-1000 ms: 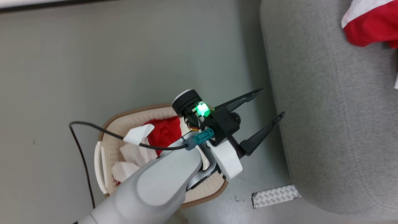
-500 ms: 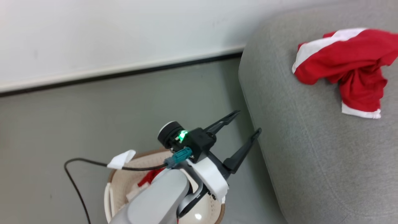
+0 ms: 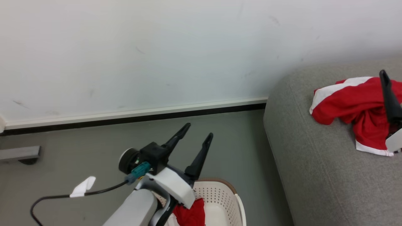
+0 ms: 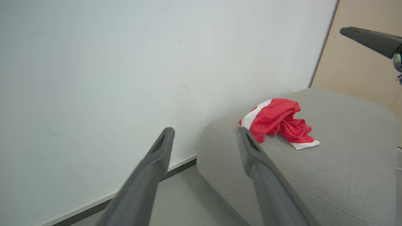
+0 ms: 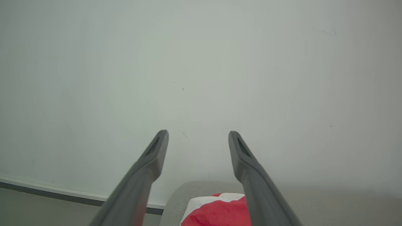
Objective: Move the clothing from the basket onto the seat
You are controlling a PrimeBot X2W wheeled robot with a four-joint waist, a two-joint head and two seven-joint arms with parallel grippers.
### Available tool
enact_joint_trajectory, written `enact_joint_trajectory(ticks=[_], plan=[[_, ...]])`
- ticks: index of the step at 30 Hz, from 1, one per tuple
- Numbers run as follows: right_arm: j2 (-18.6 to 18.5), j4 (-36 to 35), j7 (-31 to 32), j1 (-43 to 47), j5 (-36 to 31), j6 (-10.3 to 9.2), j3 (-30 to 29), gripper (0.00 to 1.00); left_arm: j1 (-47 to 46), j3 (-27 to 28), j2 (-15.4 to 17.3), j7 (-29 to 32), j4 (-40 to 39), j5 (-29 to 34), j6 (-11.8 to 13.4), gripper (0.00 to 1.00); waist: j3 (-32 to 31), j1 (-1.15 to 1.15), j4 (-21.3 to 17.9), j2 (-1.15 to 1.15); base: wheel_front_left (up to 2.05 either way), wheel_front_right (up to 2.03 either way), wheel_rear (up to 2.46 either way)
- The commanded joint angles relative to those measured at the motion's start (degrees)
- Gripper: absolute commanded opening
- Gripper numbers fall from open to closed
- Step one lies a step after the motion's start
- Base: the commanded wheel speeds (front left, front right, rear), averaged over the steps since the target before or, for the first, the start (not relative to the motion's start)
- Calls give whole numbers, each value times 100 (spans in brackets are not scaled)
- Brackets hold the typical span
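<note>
The left hand (image 3: 199, 130) is spread, its two dark fingers well apart with nothing between them, and they point toward the white wall (image 3: 157, 56) and the dark skirting strip (image 3: 157, 116) at its foot. A black cable (image 3: 94, 192) with a white tag (image 3: 82, 187) runs from the teal plug on its wrist. In the head view this hand is seen just above the brown rim of the basket (image 3: 220, 182), which stands on the grey floor (image 3: 78, 150) close beside the seat (image 3: 314, 163). A bunched red garment (image 3: 190, 214) lies inside the basket, partly hidden by the pale forearm. In the left wrist view the fingers frame the end of the seat, where another piece of clothing (image 4: 276, 121) lies crumpled on the cushion, red with a white band and a white hem, well apart from this hand. The right hand (image 5: 198, 133) is likewise spread and empty, aimed at the wall, with the red and white clothing on the seat just below its fingers. In the head view one of its fingers (image 3: 388, 94) rises at the right edge in front of that garment; whether it touches the cloth cannot be told.
</note>
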Motion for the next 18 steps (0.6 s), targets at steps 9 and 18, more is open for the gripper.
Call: enact_joint_trajectory(ticks=[9, 18], plan=[[806, -370, -384, 1225, -633, -14, -440, 100, 788, 789, 319, -3, -212, 67, 339, 100, -558, 2, 508, 0, 0, 0, 0], [1469, -628, -666, 2195, -795, -14, -633, 100, 1548, 1703, 529, -2, -537, 213, 604, 100, -632, 2, 565, 0, 0, 0, 0]])
